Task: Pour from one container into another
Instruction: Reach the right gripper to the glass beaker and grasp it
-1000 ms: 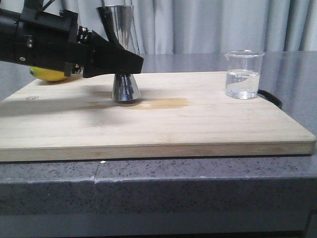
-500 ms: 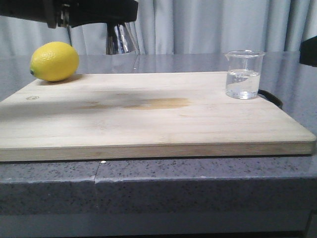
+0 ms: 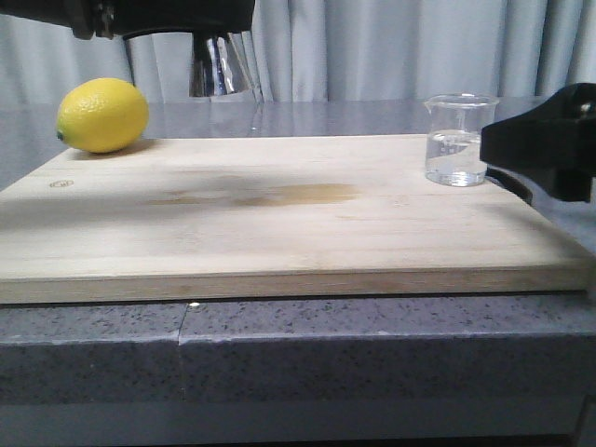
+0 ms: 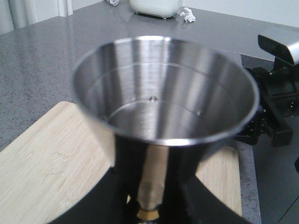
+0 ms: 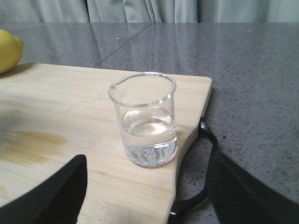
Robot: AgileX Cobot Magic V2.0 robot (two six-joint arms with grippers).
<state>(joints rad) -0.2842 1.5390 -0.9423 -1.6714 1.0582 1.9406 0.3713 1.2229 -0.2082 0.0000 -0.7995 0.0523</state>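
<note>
The steel jigger hangs well above the wooden board, with my left gripper shut on its waist. From the left wrist, its open upper cup looks empty, and the brass band sits between the black fingers. The clear glass beaker stands on the board's far right corner with a little clear liquid in it. My right gripper is open just right of it. In the right wrist view the beaker stands ahead of the spread fingers, untouched.
A yellow lemon lies on the board's far left corner. A brownish stain marks the board's middle. A black strap loops off the board's right edge by the beaker. Grey stone counter surrounds the board; curtains hang behind.
My left gripper has lifted the jigger off the board to the top of the view, uncovering the lemon. My right gripper has come in from the right, up to the beaker.
</note>
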